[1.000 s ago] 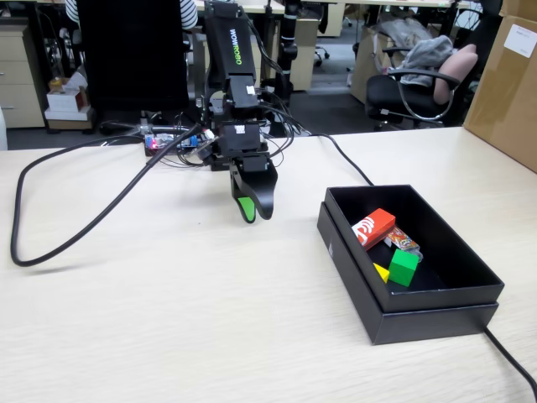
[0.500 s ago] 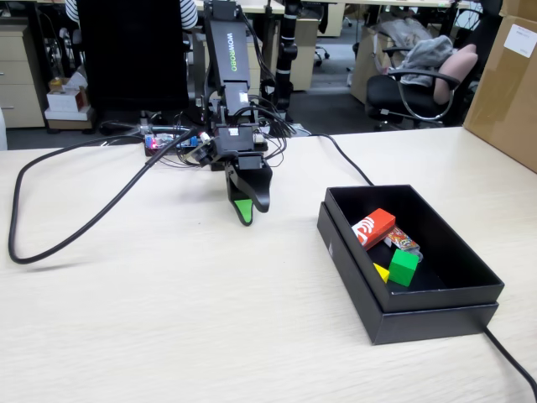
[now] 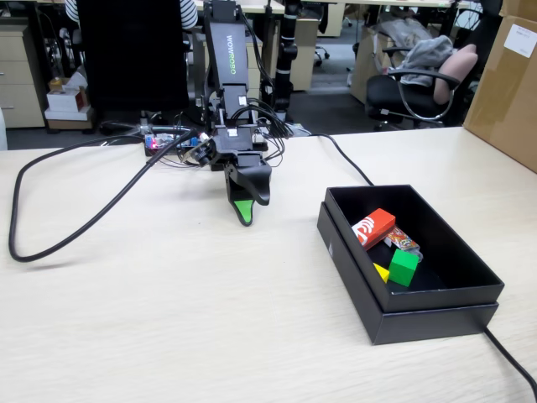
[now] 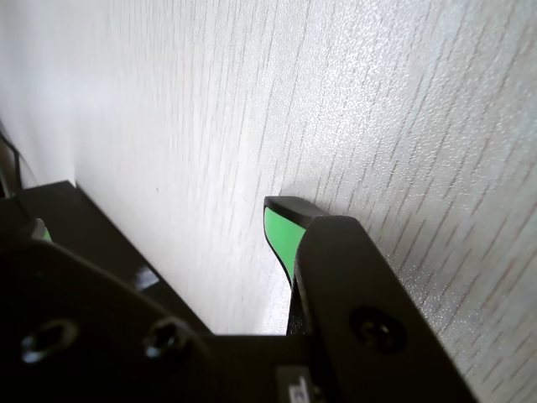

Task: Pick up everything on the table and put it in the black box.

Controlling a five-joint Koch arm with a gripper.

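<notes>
An office with desks, a black swivel chair [image 3: 411, 92] and a cardboard box [image 3: 508, 80] lies behind the light wood-grain table [image 3: 168, 319]; a thick black cable [image 3: 75, 218] loops across the tabletop at the left of the fixed view. The arm stands at the far edge, its gripper [image 3: 244, 210] pointing down at bare table, nothing between the jaws; only one green-lined tip shows clearly in each view, so whether the jaws are apart or together cannot be told. The black box [image 3: 436, 319] sits at the right, well apart from the gripper; inside it lie the red block [image 3: 374, 227] with its white logo end, the green cube [image 3: 404, 267], the yellow cube [image 3: 382, 272] partly hidden by the box wall, and a small patterned stick [image 3: 403, 242]. No loose piece is visible on the table, so the task looks essentially done. The pieces look light, stiff and smooth; each would be best pinched across two flat opposite faces.
</notes>
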